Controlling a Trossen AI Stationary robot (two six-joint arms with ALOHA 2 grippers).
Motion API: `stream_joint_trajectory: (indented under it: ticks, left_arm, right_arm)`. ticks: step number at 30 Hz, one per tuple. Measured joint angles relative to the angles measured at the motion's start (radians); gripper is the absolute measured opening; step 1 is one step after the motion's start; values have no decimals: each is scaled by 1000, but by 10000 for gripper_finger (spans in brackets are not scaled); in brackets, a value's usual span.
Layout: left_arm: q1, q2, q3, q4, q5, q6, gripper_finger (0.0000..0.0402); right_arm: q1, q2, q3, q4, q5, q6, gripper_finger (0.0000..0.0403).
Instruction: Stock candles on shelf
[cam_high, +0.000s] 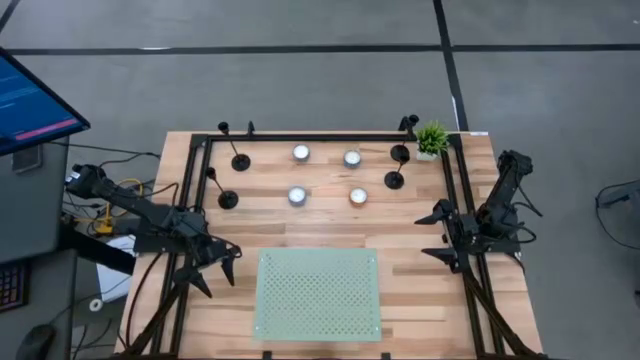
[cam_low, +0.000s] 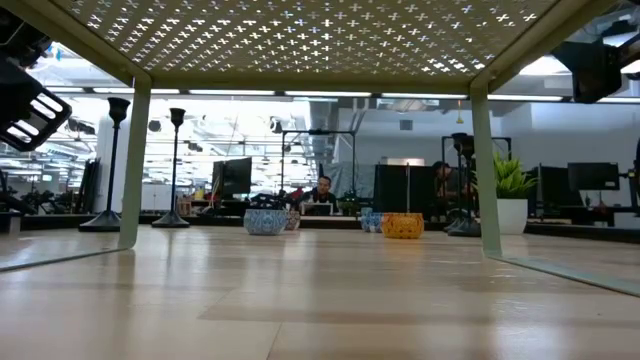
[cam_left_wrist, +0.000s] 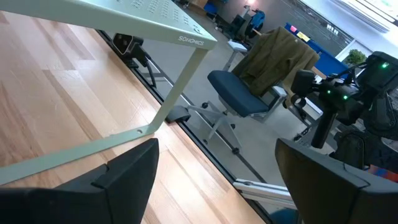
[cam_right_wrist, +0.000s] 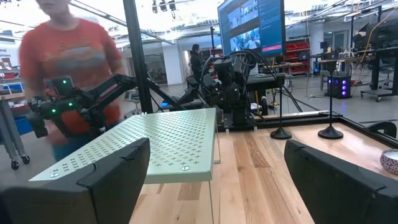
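Observation:
Several small round white candles (cam_high: 301, 153) (cam_high: 352, 158) (cam_high: 297, 195) (cam_high: 358, 196) sit on the wooden table's far half. The pale green perforated shelf (cam_high: 318, 293) stands on its thin legs (cam_low: 135, 160) at the near middle. In the low view it is seen from beneath. My left gripper (cam_high: 220, 270) hangs open just left of the shelf, with nothing between its fingers (cam_left_wrist: 124, 180). My right gripper (cam_high: 438, 237) is open to the right of the shelf and faces it (cam_right_wrist: 161, 143). It holds nothing.
Black stick-shaped stands (cam_high: 238, 160) (cam_high: 397, 178) flank the candles. A small potted plant (cam_high: 432, 140) sits at the far right corner. Black frame rails (cam_high: 320, 137) run along the table's far and side edges. A person in an orange shirt (cam_right_wrist: 68, 62) stands beyond the table.

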Motion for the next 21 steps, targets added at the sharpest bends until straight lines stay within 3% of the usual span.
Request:
stream_joint_trajectory:
  ticks: [10,15,21]
  left_arm:
    - [0,0,0,0,-1,3,323]
    - [0,0,0,6,-71,211,323]
    - [1,0,0,11,-110,195,323]
  right_arm:
    - [0,0,0,0,0,0,361]
    - [0,0,0,0,0,0,361]
    - [0,0,0,0,0,0,361]
